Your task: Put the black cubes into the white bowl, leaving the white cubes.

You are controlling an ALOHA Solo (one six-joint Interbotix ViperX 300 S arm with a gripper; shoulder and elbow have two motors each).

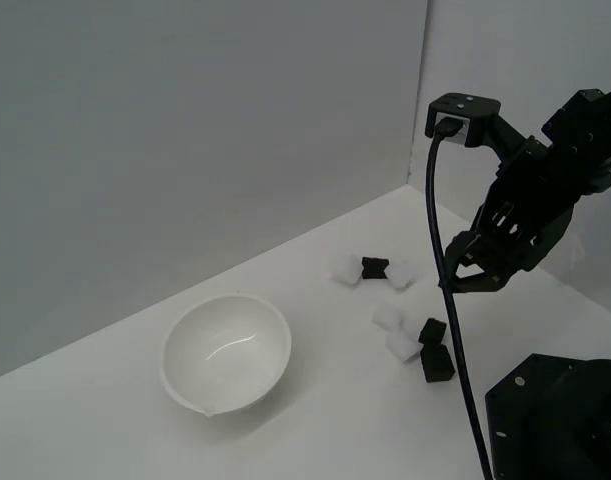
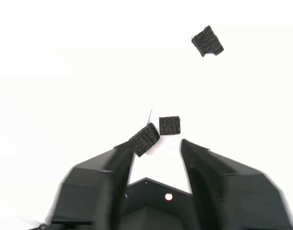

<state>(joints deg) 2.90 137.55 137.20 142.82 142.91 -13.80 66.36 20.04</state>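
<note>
Three black cubes lie on the white table: one (image 1: 374, 267) farther back between two white cubes (image 1: 345, 270) (image 1: 399, 276), and two close together (image 1: 433, 331) (image 1: 437, 365) beside two more white cubes (image 1: 388, 317) (image 1: 403, 345). The white bowl (image 1: 225, 352) stands empty towards the exterior view's left. My gripper (image 1: 463, 270) hangs above the table, just to the exterior view's right of the cube cluster. In the wrist view the gripper (image 2: 156, 148) is open with nothing between its fingers, and the near pair of black cubes (image 2: 169, 125) (image 2: 144, 139) sits just past the fingertips. The third black cube (image 2: 207, 41) is farther off. The white cubes are washed out there.
The arm's black base (image 1: 555, 415) fills the exterior view's lower right corner, and a black cable (image 1: 440, 230) hangs from the wrist camera in front of the cubes. Grey walls close in the table at the back.
</note>
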